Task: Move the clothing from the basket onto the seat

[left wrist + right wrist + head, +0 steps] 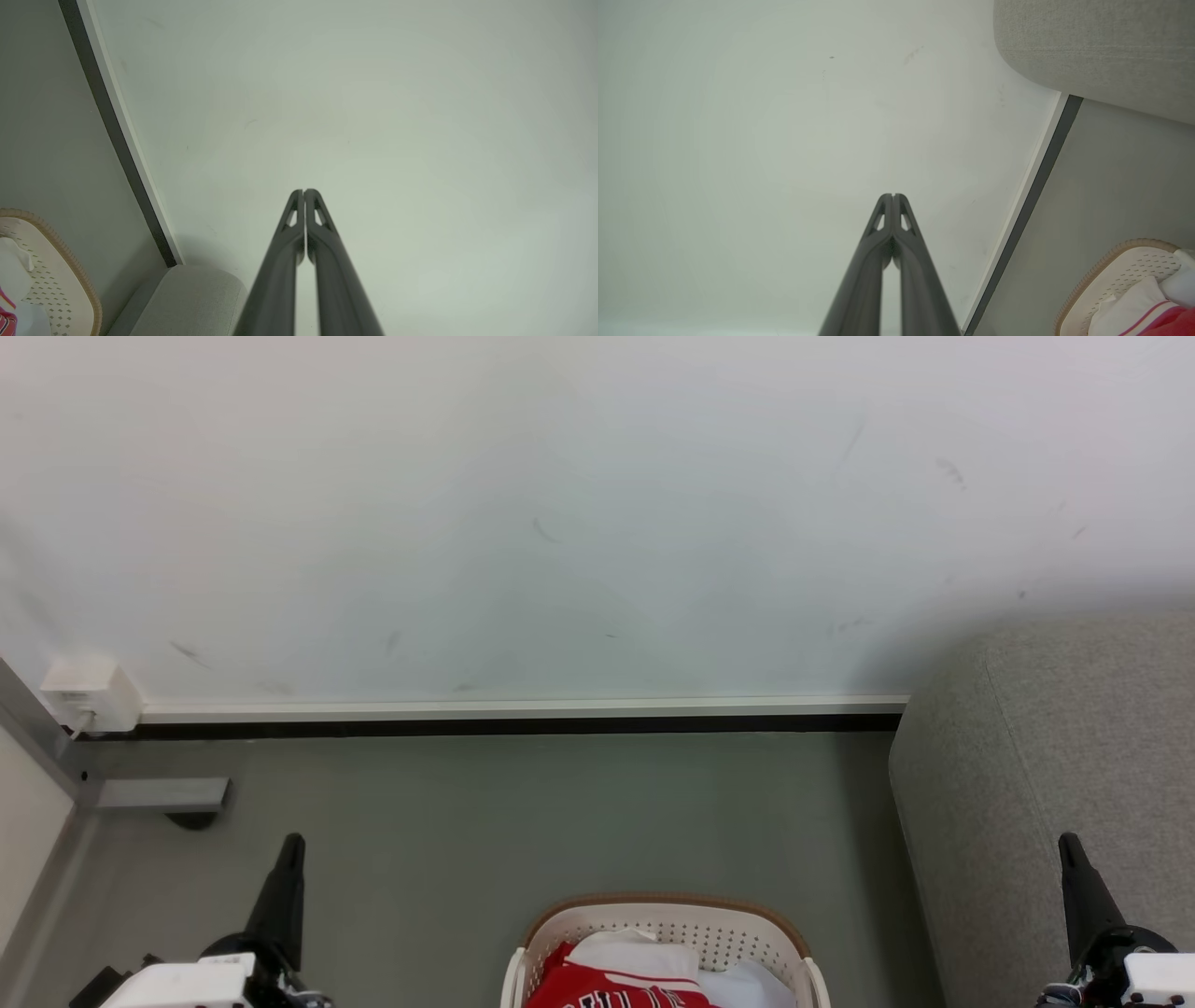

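Left end effector [293, 845] and right end effector [1068, 845], both pinched empty, flank the clothing [607, 989] in the basket [667, 900].

My head camera is looking forward and down at the scuffed white wall [560, 523] and grey floor [523, 812]. Both wrist cameras are facing that wall, each tilted sideways. All three are sharing the oval cream-white perforated basket [724, 936] and grey fabric sofa [1055, 756].
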Available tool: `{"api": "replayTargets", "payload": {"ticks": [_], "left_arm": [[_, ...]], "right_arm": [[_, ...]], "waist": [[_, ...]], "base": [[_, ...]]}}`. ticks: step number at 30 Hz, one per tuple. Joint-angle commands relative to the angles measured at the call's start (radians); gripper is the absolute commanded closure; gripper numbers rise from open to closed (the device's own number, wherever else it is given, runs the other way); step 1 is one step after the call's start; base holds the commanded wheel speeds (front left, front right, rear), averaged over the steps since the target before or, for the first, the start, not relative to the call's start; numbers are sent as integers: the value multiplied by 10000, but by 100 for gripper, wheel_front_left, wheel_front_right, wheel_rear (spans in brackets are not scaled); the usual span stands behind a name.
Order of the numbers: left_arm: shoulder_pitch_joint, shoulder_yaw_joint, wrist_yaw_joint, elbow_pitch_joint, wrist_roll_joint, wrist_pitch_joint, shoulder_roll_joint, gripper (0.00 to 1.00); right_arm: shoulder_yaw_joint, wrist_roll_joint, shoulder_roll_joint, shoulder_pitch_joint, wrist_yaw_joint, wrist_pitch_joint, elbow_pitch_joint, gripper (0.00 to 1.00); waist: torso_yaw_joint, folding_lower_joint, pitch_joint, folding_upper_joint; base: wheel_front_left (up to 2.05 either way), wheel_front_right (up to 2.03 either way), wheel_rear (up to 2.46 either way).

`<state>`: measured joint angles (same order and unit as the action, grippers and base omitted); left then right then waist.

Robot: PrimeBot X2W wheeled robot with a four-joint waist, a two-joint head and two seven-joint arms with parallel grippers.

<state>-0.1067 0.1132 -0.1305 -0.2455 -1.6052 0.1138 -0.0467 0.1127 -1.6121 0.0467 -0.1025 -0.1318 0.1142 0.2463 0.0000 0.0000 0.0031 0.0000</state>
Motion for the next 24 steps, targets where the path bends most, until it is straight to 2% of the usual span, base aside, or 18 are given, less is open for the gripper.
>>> {"api": "replayTargets", "payload": {"ticks": [1,3,4,10,15,24], "left_arm": [[-71,16,-19,3,-146,36,-69,100],[-71,16,-19,3,-146,35,-69,100],[1,0,0,-1,1,-3,0,0],[154,-128,2,-227,64,-213,56,0],[171,-195,1,-301,268,-466,48,0],[181,-137,136,-378,1746,-883,32,0]], "right_arm": [[37,-19,68,-120,21,30,-45,100],[37,-19,68,-120,21,30,-45,100],[-2,0,0,0,0,-1,0,0],[-215,131,-66,114,1,-209,228,0],[-365,779,-46,56,1,-467,336,0],[-573,2637,-40,19,3,-883,207,0]], "waist": [[0,0,0,0],[0,0,0,0],[0,0,0,0],[14,0,3,0],[31,0,7,0],[65,0,22,0]], "base": [[0,0,0],[0,0,0],[0,0,0],[0,0,0],[0,0,0],[0,0,0]]}}
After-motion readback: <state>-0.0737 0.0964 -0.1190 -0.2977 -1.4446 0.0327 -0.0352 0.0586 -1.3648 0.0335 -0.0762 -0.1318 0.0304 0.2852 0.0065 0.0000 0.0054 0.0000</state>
